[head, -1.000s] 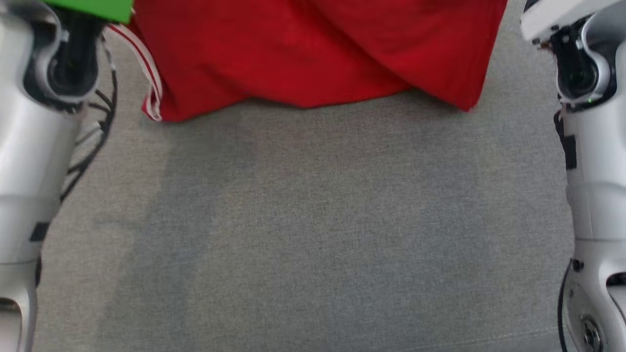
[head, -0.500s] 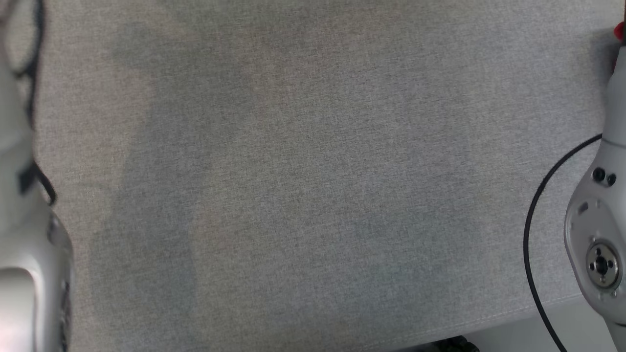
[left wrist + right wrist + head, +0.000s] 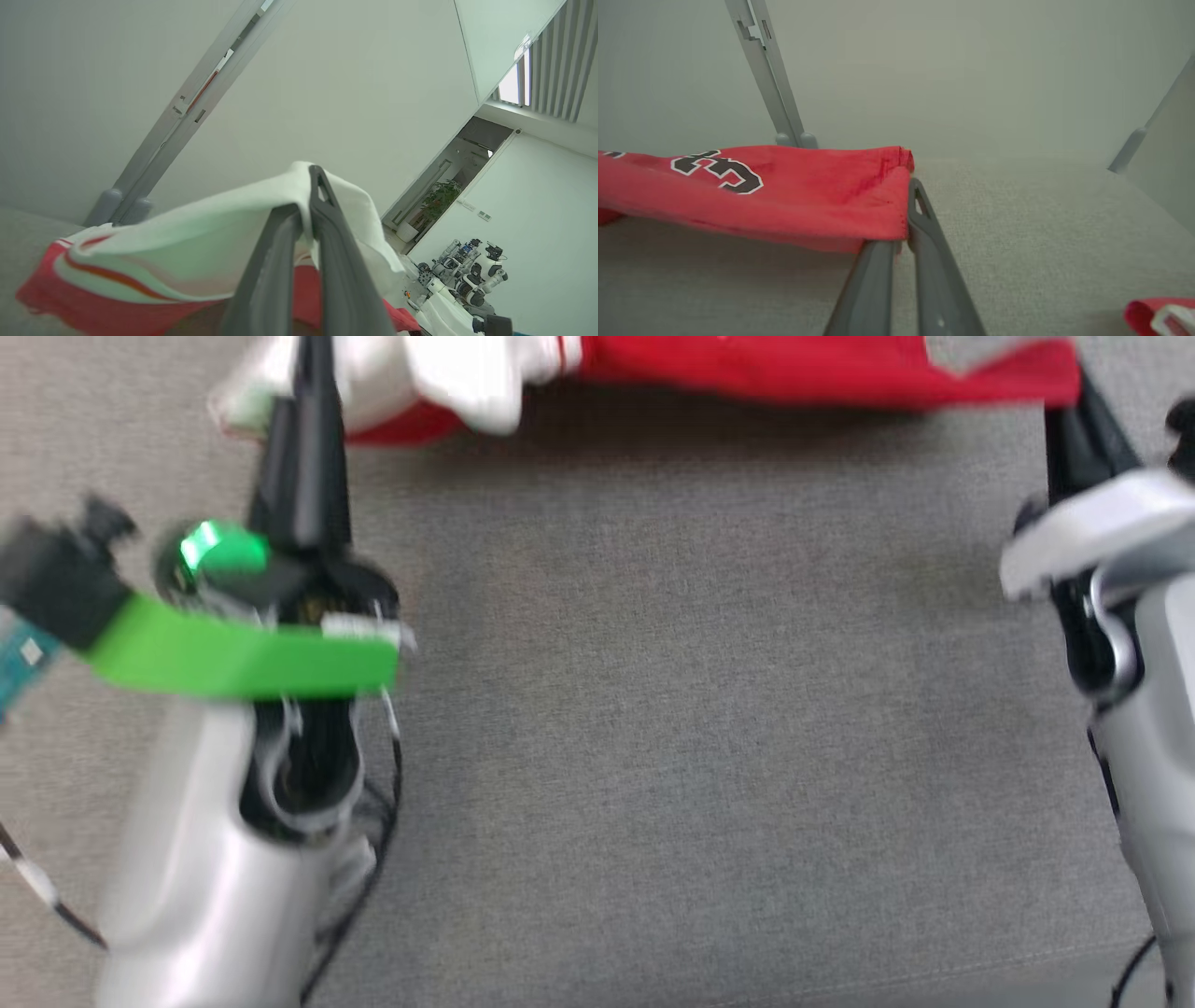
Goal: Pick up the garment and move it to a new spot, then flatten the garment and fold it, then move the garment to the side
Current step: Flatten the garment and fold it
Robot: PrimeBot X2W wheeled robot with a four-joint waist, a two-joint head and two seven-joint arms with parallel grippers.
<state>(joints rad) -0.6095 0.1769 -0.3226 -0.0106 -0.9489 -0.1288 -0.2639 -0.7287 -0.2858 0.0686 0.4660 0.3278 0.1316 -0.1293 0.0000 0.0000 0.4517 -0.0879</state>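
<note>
The garment [image 3: 794, 369] is a red jersey with white trim and a black, white-edged print. It hangs stretched along the top of the head view, just above the grey table [image 3: 672, 728]. My left gripper [image 3: 313, 378] is shut on its white-and-red end [image 3: 210, 242], with the cloth draped over the fingertips. At the other end my right gripper [image 3: 1074, 406] is shut on a red corner [image 3: 887, 205]. The print [image 3: 719, 170] faces up in the right wrist view. The head view is blurred.
A green band [image 3: 233, 658] wraps my left wrist. Grey frame posts [image 3: 770, 74] stand at the table's back edge before a pale wall. A red-and-white bit of cloth [image 3: 1157, 317] shows at the right wrist view's lower right. A doorway, a plant and other robots [image 3: 467, 275] are far off.
The head camera has swung, so the picture shifted twice. The garment, spread wide across the top a second ago, is now drawn out in a thin band between both grippers.
</note>
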